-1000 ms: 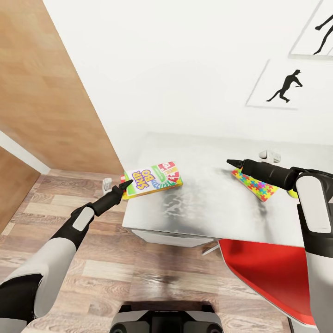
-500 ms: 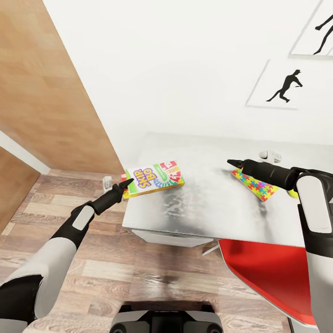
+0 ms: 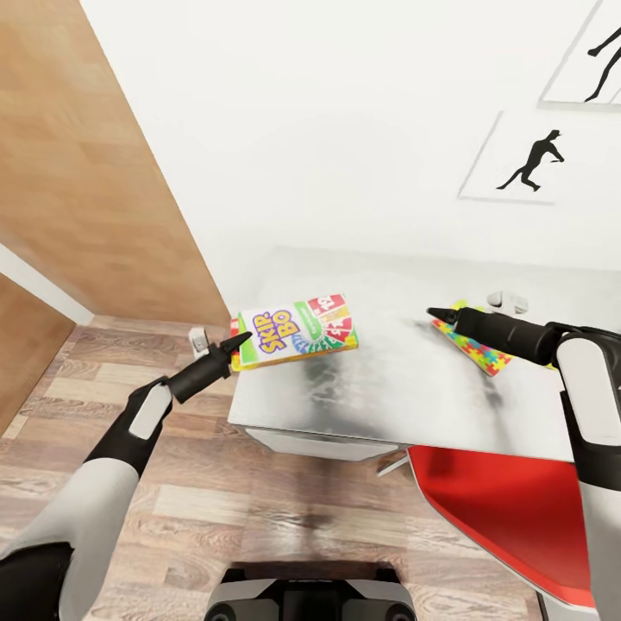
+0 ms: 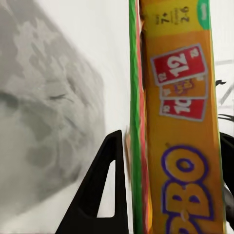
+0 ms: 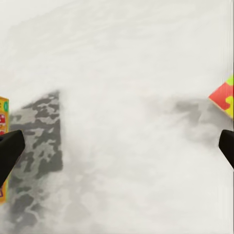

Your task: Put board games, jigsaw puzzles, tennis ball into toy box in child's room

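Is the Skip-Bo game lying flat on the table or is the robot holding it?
Held. The left end effector pinches one end of the Skip-Bo box; the left wrist view shows it between the fingers, over the table.

Worktop (image 3: 379,388): pale grey-white marbled top against the white wall. Skip-Bo box (image 3: 297,329) at its left edge, overhanging slightly. Jigsaw puzzle (image 3: 473,347) lies flat toward the right. Small white object (image 3: 506,301) near the back.
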